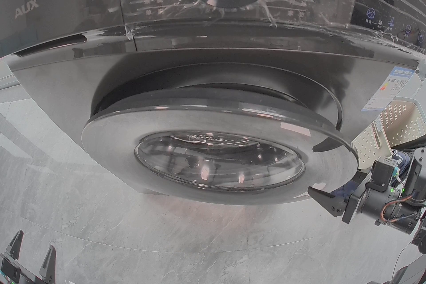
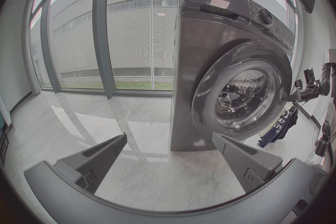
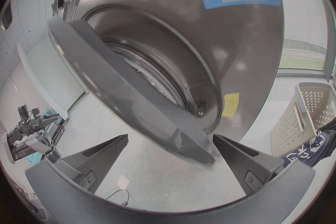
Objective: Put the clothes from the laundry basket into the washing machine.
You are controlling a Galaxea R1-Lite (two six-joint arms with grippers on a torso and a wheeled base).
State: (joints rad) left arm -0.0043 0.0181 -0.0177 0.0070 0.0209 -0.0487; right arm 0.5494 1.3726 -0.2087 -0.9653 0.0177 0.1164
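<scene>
The dark grey washing machine (image 1: 222,41) stands right in front of me, its round glass door (image 1: 111,138) swung partly open. My right gripper (image 1: 323,197) is open at the door's right rim. In the right wrist view the door's edge (image 3: 189,144) lies between the spread fingers (image 3: 241,160), and the drum opening (image 3: 157,74) shows behind it. The cream laundry basket (image 1: 401,123) stands right of the machine, with a dark blue garment (image 3: 311,151) hanging over its side. My left gripper (image 1: 31,254) is open low at the left, holding nothing.
Grey marble floor (image 1: 177,236) spreads in front of the machine. Tall windows (image 2: 133,35) run along the wall to the machine's left. A blue-edged label (image 1: 390,87) is stuck on the machine's front beside the basket.
</scene>
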